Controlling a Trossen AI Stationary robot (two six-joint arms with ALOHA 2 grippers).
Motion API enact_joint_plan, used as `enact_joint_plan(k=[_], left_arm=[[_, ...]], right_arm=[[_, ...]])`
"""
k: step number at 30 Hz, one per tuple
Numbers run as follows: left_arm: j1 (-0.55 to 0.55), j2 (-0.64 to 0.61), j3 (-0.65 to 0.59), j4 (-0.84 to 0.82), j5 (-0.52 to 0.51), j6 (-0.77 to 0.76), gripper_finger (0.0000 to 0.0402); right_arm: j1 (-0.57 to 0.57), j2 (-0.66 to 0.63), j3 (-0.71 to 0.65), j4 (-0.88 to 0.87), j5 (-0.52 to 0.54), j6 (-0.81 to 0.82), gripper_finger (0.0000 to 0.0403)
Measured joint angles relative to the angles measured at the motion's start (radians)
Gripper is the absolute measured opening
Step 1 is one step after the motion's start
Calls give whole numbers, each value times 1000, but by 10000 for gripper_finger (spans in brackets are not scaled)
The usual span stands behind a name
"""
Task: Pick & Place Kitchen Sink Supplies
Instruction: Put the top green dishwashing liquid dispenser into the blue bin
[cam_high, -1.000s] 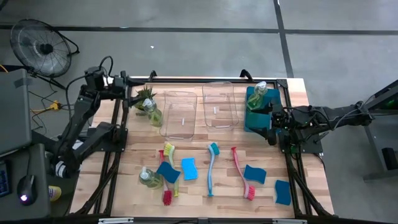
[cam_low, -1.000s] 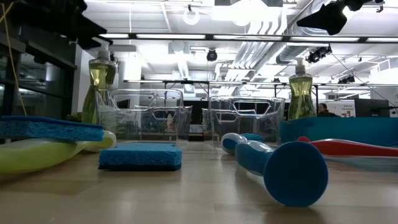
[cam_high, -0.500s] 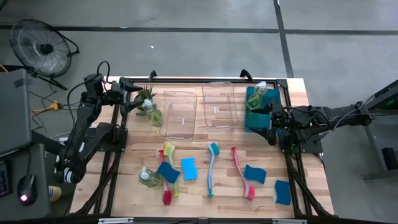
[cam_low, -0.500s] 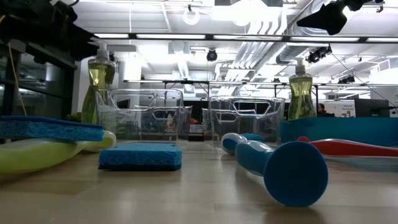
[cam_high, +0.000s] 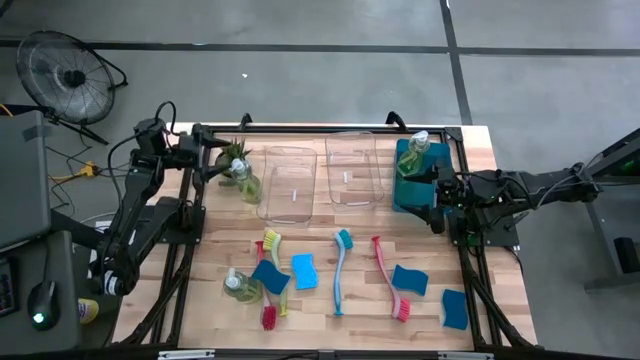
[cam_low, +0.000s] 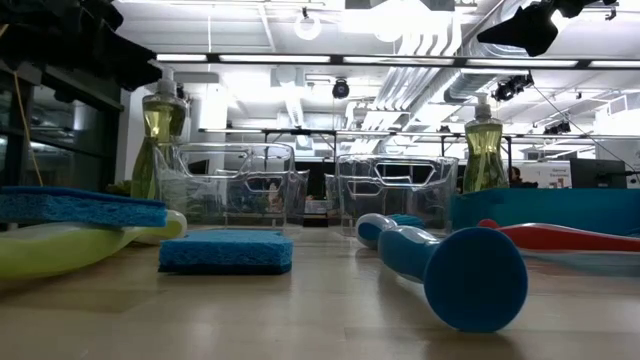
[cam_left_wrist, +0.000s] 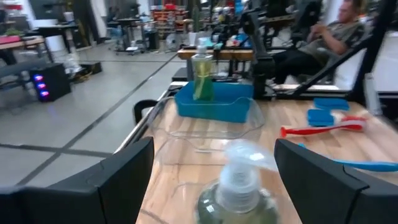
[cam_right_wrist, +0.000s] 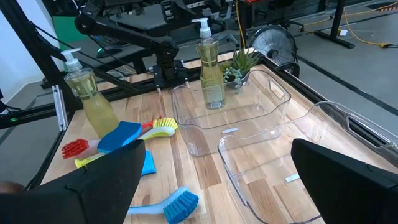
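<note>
- The soap bottle (cam_high: 243, 181) is standing upright near the far left corner of the table (cam_high: 350, 300), just beside the small spiky plant (cam_high: 233, 153) and the left clear bin (cam_high: 289, 183).
- The left gripper (cam_high: 210, 160) has been easing down slightly over the last second and is now hovering just off the bottle's pump side, no longer moving much between the last two looks.
- In the left wrist view the bottle's pump (cam_left_wrist: 241, 169) is sitting centred between the two dark fingers (cam_left_wrist: 118, 180), so this is looking like a lined-up approach and not a grasp yet.
- The jaws are standing wide, holding nothing and touching nothing.
- A second soap bottle (cam_high: 418, 148) is standing in the teal bin (cam_high: 408, 190) at the far right corner.
- The right gripper (cam_high: 440, 195) is waiting beside that bin, its jaws wide and empty in its own wrist view.
- Still lying loose along the near half of the table: another bottle (cam_high: 237, 287), blue sponges (cam_high: 304, 270), and the brushes (cam_high: 341, 270).
- Most of the sorting is still to be done, I'd say.
</note>
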Motion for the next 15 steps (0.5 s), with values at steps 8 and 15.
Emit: enact_joint_plan(k=[8, 15], left_arm=[[0, -43, 0, -9, 93, -7, 329], [0, -88, 0, -96, 35, 7, 342]], right_arm=[[0, 0, 0, 0, 0, 0, 399], [0, 0, 0, 0, 0, 0, 399]])
